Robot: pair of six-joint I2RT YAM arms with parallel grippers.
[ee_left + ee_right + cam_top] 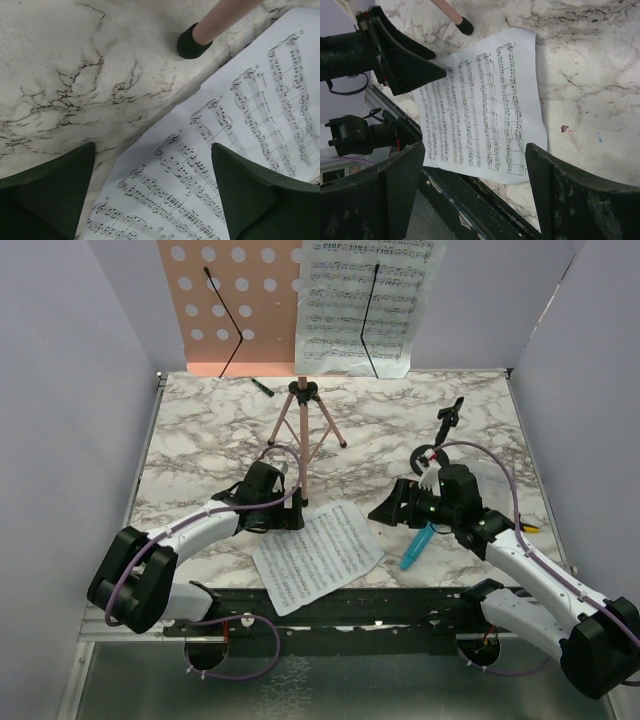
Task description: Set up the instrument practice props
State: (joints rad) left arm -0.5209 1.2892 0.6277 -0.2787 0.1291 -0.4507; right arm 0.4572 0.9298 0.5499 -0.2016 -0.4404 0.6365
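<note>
Leftmost, the left tool [280, 512] sits low over the marble worktop [200, 440], its jaws spread wide with nothing between them. In the left wrist view its fingers [55, 185] frame the left edge of a loose page [240, 145] of sheet music, and the black-capped foot [191, 43] of a pink leg rests just beyond that page. Far back, a small dark stick [262, 388] lies by the far wall. The pink music stand [303, 430] stands on its tripod mid-worktop. The left half of its perforated desk [235, 305] is bare, and a second page [365, 305] sits on the right half under a black wire arm. The loose page [318, 555] lies flat at the near edge, between the two arms. To its right, the right tool [388, 510] points toward it, jaws likewise wide and empty. The blue microphone [418, 545] lies on the worktop just near of that tool, beside the arm. The black mic stand [447, 422] stands just far of the tool.
</note>
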